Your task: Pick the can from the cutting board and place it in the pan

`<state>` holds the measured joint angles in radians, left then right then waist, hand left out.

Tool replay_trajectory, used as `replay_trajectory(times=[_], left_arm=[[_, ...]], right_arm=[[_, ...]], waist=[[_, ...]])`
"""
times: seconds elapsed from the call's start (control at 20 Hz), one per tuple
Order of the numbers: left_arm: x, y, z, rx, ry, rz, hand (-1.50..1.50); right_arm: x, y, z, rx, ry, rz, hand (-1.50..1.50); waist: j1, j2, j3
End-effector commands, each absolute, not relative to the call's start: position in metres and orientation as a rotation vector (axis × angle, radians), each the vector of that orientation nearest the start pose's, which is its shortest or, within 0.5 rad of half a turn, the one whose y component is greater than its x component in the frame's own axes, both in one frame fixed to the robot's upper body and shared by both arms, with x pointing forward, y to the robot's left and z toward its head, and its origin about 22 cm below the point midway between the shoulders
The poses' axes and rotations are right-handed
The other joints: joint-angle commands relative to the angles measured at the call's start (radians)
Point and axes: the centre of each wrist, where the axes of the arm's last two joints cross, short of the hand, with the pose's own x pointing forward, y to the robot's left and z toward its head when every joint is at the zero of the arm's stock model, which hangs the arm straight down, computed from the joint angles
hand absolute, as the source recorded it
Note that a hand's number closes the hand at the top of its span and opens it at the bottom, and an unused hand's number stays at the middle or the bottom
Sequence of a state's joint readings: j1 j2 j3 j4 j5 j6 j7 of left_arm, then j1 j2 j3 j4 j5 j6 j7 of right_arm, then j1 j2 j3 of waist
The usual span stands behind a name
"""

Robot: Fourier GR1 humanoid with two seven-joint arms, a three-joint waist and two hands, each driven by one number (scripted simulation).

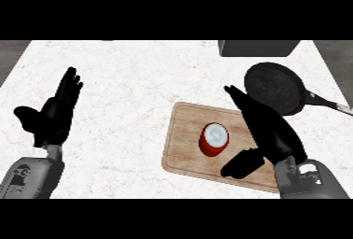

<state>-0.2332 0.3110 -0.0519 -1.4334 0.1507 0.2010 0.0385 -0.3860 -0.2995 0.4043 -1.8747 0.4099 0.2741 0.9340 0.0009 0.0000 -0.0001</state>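
Right hand [274, 133] over the board's [185, 144] right part, fingers straight and pointing up-view, thumb stretched out to the left at the lower end; open, clamped on nothing. Can [214, 139] just left of that hand, not touching it, upright on the board, red side and pale top showing (lid toward the viewer). Thumb tip below and right of the can, with a gap of bare wood between. Board wooden, tilted a little against the bench's [131, 70] edges, its right side partly hidden under the hand and forearm. Pan [274, 87] black and round, up and right of the board, near its upper right corner, handle running off to the right edge; fingertips of the right hand reaching up beside the pan's left rim. Dark box [258, 47] at the top edge above the pan. Left hand [53, 114] well apart at the left, open too, fingers up, resting above white marbled bench.
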Motion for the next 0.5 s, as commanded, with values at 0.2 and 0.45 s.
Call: replay_trajectory(times=[0.2,0.45], left_arm=[[0.294,0.276,0.046,0.204,-1.616,-0.052,0.00],[0.302,0.263,0.048,0.207,-1.628,-0.058,0.00]], right_arm=[[0.260,-0.125,0.136,-0.567,-1.121,1.042,-1.50],[0.269,-0.107,0.110,-0.655,-1.016,1.130,-1.50]], waist=[[0.002,-0.001,0.000],[0.001,0.000,0.000]])
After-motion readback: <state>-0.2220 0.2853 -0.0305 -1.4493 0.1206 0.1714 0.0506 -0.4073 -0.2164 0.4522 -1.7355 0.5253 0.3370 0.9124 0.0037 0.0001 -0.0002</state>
